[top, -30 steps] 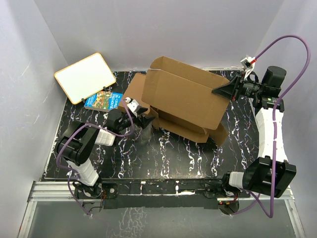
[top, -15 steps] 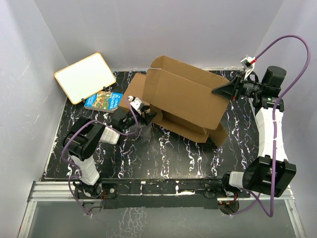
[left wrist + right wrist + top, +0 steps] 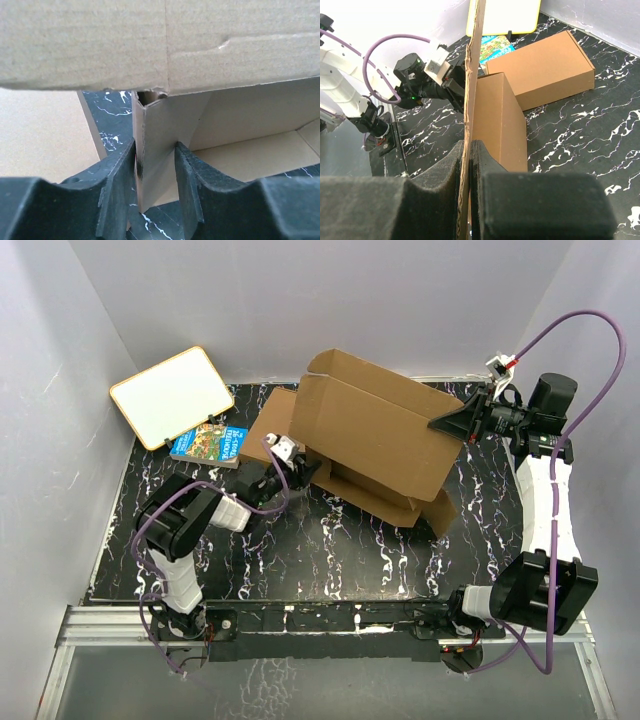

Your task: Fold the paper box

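The paper box (image 3: 370, 440) stands half folded mid-table, its big lid panel raised and tilted. My right gripper (image 3: 437, 424) is shut on the lid's right edge; in the right wrist view the thin cardboard edge (image 3: 472, 75) runs up from between the pressed jaws of the right gripper (image 3: 468, 150). My left gripper (image 3: 297, 472) is at the box's left end. In the left wrist view the left gripper (image 3: 155, 165) straddles an upright side flap (image 3: 160, 130). Its left finger (image 3: 120, 175) touches the flap's edge, and the jaws still stand apart.
A flat plain brown box (image 3: 272, 420) lies behind the left gripper, with a blue book (image 3: 208, 443) and a yellow-rimmed whiteboard (image 3: 172, 395) at the back left. White walls close in on three sides of the black marbled table (image 3: 330, 550).
My left arm has reached forward and right to the box's left end, and its jaws have narrowed around the side flap. The right gripper has kept its hold and place.
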Robot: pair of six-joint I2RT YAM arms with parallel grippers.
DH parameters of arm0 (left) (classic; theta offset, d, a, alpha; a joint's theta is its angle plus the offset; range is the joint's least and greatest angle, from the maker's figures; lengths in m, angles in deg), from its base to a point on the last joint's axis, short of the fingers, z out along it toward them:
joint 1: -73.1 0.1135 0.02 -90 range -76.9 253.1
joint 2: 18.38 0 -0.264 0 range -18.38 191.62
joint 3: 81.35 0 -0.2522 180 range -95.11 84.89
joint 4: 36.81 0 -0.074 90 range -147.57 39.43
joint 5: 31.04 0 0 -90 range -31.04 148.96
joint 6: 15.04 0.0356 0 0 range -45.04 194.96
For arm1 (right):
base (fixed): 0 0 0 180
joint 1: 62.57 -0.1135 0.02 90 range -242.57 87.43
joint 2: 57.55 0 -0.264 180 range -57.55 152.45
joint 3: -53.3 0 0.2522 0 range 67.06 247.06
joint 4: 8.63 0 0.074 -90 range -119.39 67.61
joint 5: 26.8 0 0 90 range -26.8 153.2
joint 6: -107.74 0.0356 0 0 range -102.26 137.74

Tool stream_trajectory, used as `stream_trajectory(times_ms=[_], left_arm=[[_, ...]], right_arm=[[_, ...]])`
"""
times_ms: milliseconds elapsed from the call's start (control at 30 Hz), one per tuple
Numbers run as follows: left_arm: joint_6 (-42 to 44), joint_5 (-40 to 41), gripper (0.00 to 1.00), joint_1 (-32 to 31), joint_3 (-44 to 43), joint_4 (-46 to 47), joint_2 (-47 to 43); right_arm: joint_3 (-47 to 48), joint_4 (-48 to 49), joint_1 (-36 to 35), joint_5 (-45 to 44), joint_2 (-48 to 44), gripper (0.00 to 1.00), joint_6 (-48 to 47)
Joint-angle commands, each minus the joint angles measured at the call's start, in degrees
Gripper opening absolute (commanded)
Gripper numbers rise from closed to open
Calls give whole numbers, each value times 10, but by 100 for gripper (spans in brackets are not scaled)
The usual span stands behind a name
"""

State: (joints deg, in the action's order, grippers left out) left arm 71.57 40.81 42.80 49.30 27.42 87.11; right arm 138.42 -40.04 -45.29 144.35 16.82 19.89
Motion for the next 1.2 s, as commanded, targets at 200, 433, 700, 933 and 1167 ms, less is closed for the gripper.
stream_trajectory(times_ms=[200, 433, 700, 933, 1167], left_arm=[[1, 59, 24, -16, -31, 21, 20], [3, 72, 0, -17, -39, 18, 25], [7, 77, 29, -17, -51, 23, 41], [23, 80, 29, -17, -68, 23, 60], [18, 75, 10, -17, -75, 33, 69]], right_arm=[[-2, 31, 1, 16, 0, 8, -2], [-1, 31, 1, 16, 0, 8, -1], [0, 31, 1, 19, 1, 8, 0], [3, 31, 1, 18, 3, 8, 1], [5, 31, 1, 16, 3, 8, 1]])
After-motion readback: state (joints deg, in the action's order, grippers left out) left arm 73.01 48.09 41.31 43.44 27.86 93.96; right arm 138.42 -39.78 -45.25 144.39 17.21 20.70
